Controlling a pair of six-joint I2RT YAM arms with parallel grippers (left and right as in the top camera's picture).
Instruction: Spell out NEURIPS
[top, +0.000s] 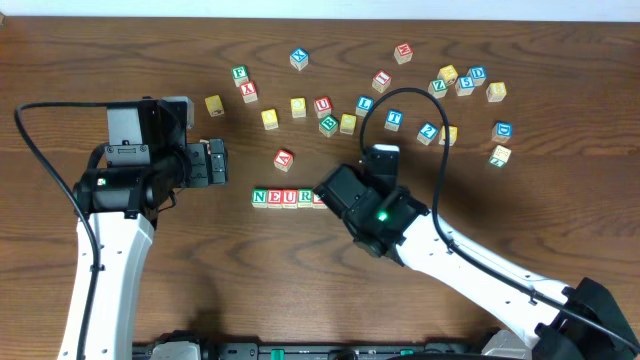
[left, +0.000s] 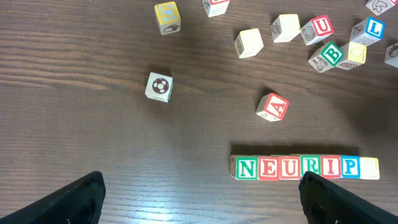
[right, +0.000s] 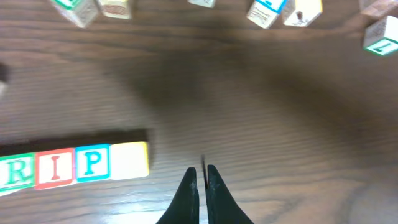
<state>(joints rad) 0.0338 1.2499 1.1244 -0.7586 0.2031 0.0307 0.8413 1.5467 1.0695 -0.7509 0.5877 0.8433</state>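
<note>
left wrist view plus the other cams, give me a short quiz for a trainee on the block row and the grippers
1. True or false: in the left wrist view, the row of wooden cubes with coloured letters reads N, E, U, R, I, P from its left end.
2. The pale yellow wooden cube at the row's far end, after P, shows on top: A) a clear S; B) no readable letter; C) a red A.
3. Which has its fingers pressed together with nothing between them: the left gripper or the right gripper?

Key: 1 true; 2 B; 3 right.
</note>
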